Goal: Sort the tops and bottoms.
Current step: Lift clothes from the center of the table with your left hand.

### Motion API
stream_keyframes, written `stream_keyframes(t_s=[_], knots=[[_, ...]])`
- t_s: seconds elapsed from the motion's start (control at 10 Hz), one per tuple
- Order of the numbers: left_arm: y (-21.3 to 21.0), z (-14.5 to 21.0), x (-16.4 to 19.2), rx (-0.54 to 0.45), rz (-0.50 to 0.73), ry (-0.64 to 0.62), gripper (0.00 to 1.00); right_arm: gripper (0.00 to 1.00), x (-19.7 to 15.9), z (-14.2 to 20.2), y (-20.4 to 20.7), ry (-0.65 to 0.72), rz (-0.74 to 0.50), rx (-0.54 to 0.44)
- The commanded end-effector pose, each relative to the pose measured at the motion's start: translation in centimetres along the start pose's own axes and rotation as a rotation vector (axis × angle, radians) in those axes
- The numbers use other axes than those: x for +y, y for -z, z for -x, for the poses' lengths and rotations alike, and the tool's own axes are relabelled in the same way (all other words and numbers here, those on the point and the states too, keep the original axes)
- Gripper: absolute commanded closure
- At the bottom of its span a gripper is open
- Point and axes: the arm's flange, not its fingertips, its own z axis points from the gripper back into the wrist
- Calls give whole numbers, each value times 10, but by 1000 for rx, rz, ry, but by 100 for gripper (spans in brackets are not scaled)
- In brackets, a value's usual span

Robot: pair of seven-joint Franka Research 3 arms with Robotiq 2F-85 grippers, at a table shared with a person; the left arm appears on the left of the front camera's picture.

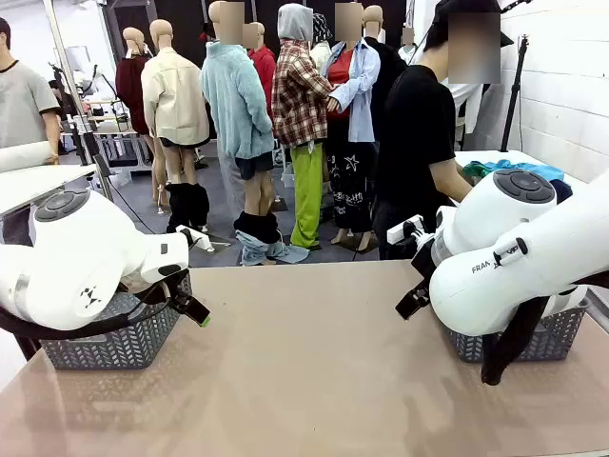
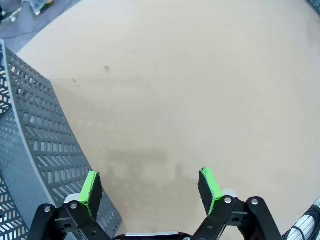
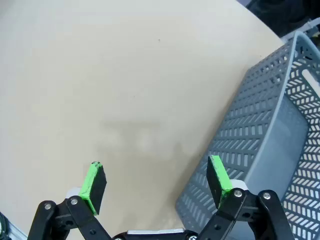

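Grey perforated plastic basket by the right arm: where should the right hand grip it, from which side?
Pinch the top rim of the wall nearest the right hand, coming from above, one finger inside, one outside. The grey perforated plastic basket stands upright and open-topped with thin walls; its body looks too wide for the open jaws to span.

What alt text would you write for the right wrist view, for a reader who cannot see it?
The right gripper hangs over a tan table with its green-padded jaws wide open and nothing between them. A grey slotted plastic basket stands on the table at the picture's right, its near wall close beside one jaw.
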Motion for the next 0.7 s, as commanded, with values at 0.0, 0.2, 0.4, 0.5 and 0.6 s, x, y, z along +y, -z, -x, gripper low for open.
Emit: stream_keyframes(t_s=[0.0, 0.2, 0.4, 0.5, 0.6], knots=[[0, 0, 0, 0, 0, 0, 0, 0, 0, 0, 0, 0, 0, 0], [0, 0, 0, 0, 0, 0, 0, 0, 0, 0, 0, 0, 0, 0], [0, 0, 0, 0, 0, 0, 0, 0, 0, 0, 0, 0, 0, 0], [0, 0, 0, 0, 0, 0, 0, 0, 0, 0, 0, 0, 0, 0], [0, 0, 0, 0, 0, 0, 0, 0, 0, 0, 0, 0, 0, 0]])
